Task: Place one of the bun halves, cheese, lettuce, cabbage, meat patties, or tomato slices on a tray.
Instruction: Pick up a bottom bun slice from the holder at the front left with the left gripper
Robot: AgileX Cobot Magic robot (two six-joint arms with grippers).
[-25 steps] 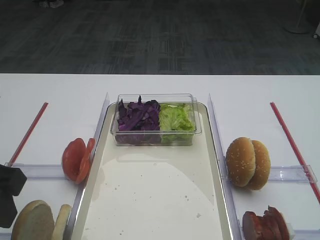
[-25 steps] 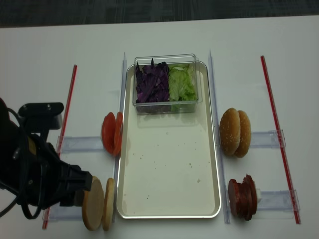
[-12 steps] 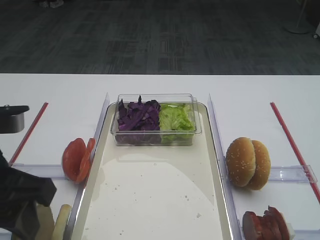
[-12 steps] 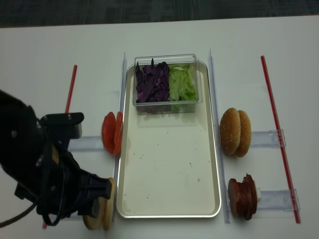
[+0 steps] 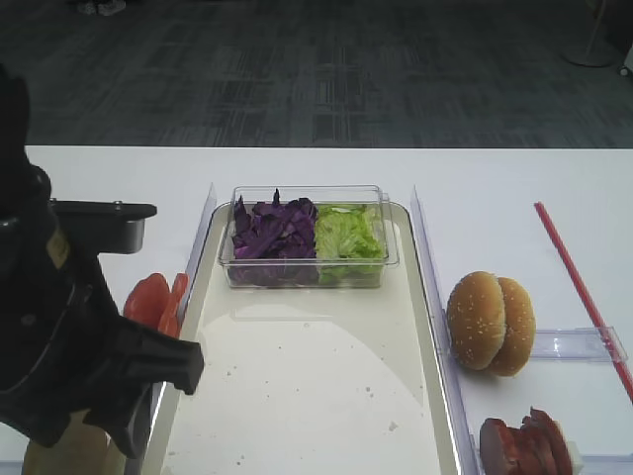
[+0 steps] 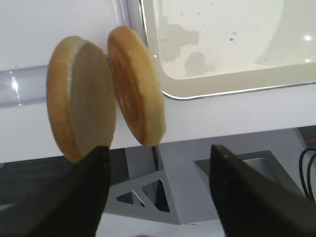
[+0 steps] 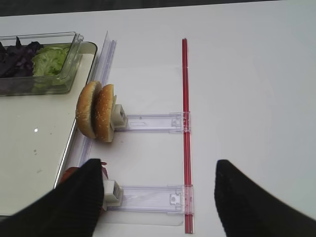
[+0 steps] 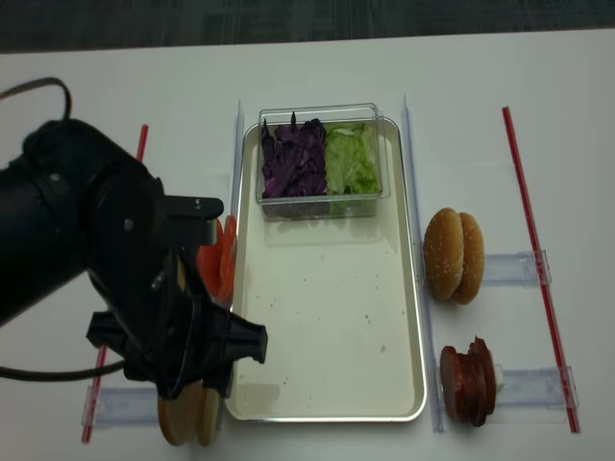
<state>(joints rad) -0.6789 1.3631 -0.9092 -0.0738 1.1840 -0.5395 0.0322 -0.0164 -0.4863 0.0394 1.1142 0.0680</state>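
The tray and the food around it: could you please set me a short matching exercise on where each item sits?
Items:
1. cabbage
2. sesame buns
3. meat patties
4. tomato slices

Places:
A. on the table, beside the left rim of the tray
B. in the clear tub at the tray's far end, next to the lettuce
C. right of the tray, near corner
D. right of the tray, about midway along it

Pairs: 1-B, 2-D, 3-C, 4-A

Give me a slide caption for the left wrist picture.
Open left gripper poised over two upright bun halves beside the tray corner.
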